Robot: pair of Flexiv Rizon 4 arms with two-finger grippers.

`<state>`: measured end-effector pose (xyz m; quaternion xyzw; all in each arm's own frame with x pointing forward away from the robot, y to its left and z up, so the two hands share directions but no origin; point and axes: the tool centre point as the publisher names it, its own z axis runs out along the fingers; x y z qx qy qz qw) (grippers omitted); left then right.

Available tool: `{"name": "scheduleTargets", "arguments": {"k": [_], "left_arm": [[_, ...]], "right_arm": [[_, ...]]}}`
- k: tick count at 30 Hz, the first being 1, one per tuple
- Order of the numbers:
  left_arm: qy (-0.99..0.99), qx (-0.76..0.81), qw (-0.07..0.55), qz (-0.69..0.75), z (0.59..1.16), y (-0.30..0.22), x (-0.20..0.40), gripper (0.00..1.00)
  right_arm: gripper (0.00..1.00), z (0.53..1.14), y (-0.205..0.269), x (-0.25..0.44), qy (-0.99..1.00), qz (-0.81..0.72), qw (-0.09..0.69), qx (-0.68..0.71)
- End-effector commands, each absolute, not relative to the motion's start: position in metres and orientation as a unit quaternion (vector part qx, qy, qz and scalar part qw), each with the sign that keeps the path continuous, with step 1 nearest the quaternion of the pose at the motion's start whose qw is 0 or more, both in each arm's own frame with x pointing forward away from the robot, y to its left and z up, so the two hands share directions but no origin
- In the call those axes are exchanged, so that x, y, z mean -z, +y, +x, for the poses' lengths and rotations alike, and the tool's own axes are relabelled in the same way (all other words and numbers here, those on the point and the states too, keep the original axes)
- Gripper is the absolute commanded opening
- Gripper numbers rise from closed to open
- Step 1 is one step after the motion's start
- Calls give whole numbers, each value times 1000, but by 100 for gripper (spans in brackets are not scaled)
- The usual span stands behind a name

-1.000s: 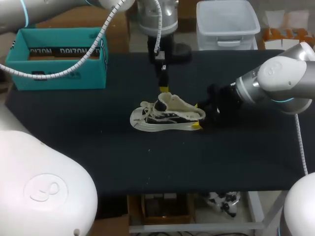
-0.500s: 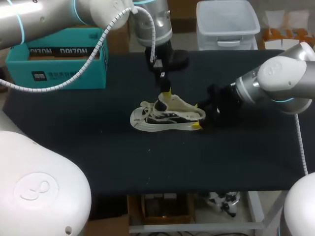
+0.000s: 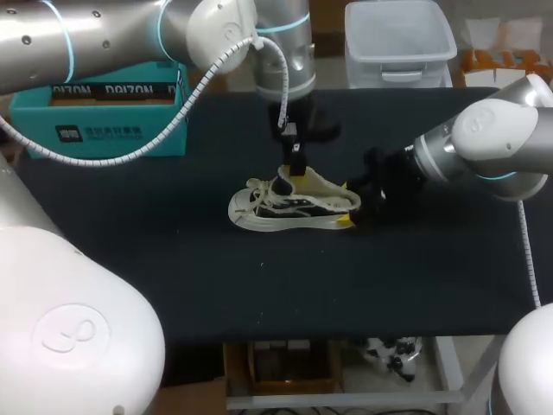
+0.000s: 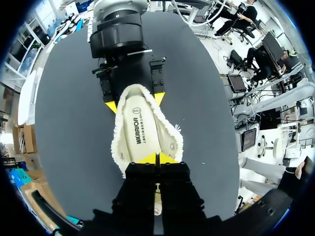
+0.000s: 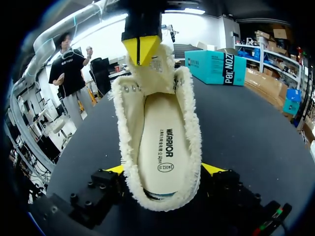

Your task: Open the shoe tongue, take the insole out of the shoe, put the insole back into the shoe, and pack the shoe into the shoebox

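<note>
From overhead the sneaker [image 3: 294, 206] sits mid-way across the table [image 3: 173, 268], well apart from the shoebox [image 3: 99, 130] at its far left corner; the left wrist view shows the left gripper [image 4: 156, 158] pinching the soft tongue [image 5: 150, 73]; the right wrist view shows the right gripper [image 5: 164, 169] clamping the heel [image 5: 162, 201], plus the insole [image 5: 165, 142], hidden overhead and likely floppy.

Black bench [image 3: 173, 259]. Near its middle, resting on it, a white shoe [image 3: 294, 206] with black side marks, toe toward the left. At the far left corner, an open teal shoebox [image 3: 130, 143], well apart from the shoe.
</note>
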<state>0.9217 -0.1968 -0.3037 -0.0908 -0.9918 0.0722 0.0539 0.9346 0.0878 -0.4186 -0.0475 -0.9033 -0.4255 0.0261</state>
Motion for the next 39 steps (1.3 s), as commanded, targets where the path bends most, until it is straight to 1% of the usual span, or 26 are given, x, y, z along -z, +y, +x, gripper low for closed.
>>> {"name": "scheduleTargets", "arguments": {"k": [1, 5, 25, 34, 39], "left_arm": [[-991, -64, 74, -94, 930, -202, 321, 0], [-990, -59, 88, -96, 929, -201, 335, 0], [-989, -34, 105, -96, 908, -191, 372, 0], [-990, -26, 109, -89, 902, -187, 382, 0], [-991, -21, 101, -81, 898, -185, 383, 0]], "right_arm": [[0, 934, 85, 422, -902, -47, 26, 428], [0, 934, 85, 422, -902, -47, 26, 428], [0, 934, 85, 422, -902, -47, 26, 428], [0, 934, 85, 422, -902, -47, 26, 428], [0, 934, 85, 422, -902, -47, 26, 428]]}}
